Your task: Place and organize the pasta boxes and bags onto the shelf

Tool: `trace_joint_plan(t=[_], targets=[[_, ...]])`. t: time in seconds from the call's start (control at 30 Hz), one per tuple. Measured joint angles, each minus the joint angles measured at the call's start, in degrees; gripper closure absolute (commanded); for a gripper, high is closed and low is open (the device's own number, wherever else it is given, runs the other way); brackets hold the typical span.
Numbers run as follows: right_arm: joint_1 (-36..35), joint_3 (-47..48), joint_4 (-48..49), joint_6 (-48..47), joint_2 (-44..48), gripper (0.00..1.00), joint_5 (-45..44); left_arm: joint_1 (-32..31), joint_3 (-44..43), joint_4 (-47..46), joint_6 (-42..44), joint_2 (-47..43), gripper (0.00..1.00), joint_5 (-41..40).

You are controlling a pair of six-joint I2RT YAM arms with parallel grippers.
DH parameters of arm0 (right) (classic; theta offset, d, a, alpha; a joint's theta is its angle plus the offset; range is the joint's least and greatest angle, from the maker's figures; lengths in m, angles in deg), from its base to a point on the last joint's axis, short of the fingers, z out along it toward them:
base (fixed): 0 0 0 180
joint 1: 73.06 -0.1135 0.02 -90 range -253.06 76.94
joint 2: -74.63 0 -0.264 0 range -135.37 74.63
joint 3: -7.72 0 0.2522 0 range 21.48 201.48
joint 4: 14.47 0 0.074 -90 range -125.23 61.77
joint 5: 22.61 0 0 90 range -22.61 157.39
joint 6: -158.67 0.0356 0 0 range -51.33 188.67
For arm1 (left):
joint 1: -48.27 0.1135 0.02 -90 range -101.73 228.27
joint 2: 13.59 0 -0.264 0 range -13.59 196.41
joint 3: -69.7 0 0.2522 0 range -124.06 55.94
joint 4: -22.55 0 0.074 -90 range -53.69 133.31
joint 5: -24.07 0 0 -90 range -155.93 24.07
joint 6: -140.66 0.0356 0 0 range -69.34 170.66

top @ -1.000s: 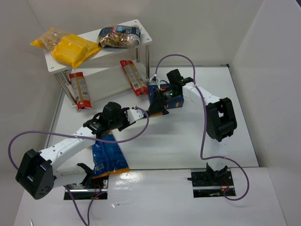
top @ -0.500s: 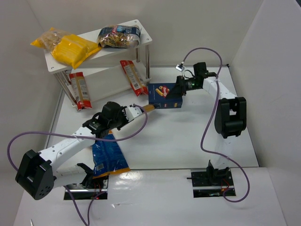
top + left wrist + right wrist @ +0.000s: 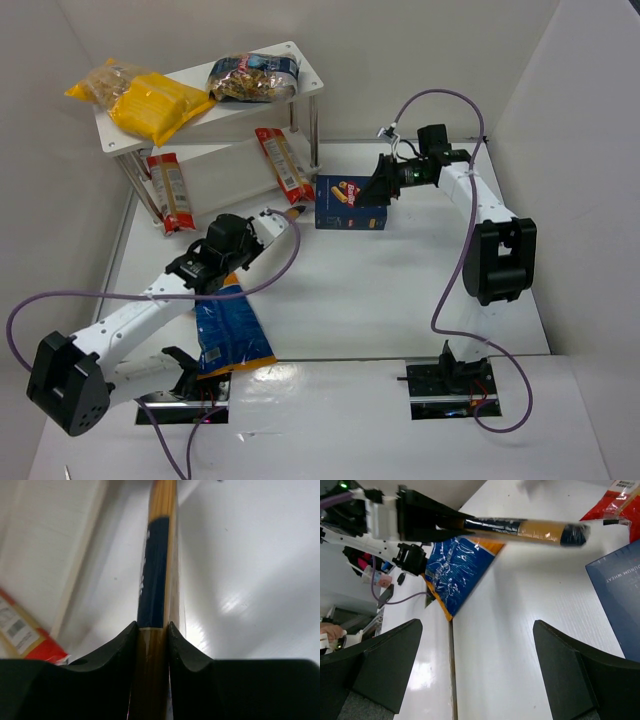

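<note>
The shelf point(image 3: 305, 72) stands ahead of the left gripper point(image 3: 152, 630). The pasta box point(image 3: 350, 203) lies just before the right gripper point(image 3: 384, 188), its jaws wide, empty. The left gripper clamps the spaghetti pack point(image 3: 155, 580): setting it down on the table seems underway, needing a move down.

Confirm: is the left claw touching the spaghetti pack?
Touching. The left wrist view shows the left claw shut on the spaghetti pack, with both fingers pressed against its sides and no gap.
</note>
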Motion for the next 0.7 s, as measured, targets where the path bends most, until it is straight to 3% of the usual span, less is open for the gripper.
trace_joint_plan(t=[0.43, 0.47, 0.5, 0.53, 0.57, 0.7], targets=[[0.0, -0.9, -1.7, -0.9, 0.4, 0.00, -2.8, 1.4, -5.2, -7.1, -2.2, -7.5, 1.00, -5.7], [0.0, -1.0, -1.8, -1.1, 0.6, 0.00, -3.1, 1.4, -5.2, -6.6, -1.8, -7.5, 0.88, -5.7], [0.0, -1.1, -1.8, -1.3, 0.8, 0.00, -3.4, 1.4, -5.2, -5.5, -1.2, -7.5, 0.68, -5.4], [0.0, -1.3, -1.9, -1.6, 1.1, 0.00, -3.7, 1.4, -5.6, -3.8, -0.5, -7.3, 0.06, -5.2], [0.0, -1.7, -1.9, -1.8, 1.4, 0.00, -4.0, 1.5, -6.4, -1.4, 0.0, -6.6, 0.00, -4.9], [0.0, -2.8, -2.3, -2.4, 1.9, 0.00, -4.5, 1.8, -10.0, 6.1, -1.1, -1.5, 0.00, -3.2]])
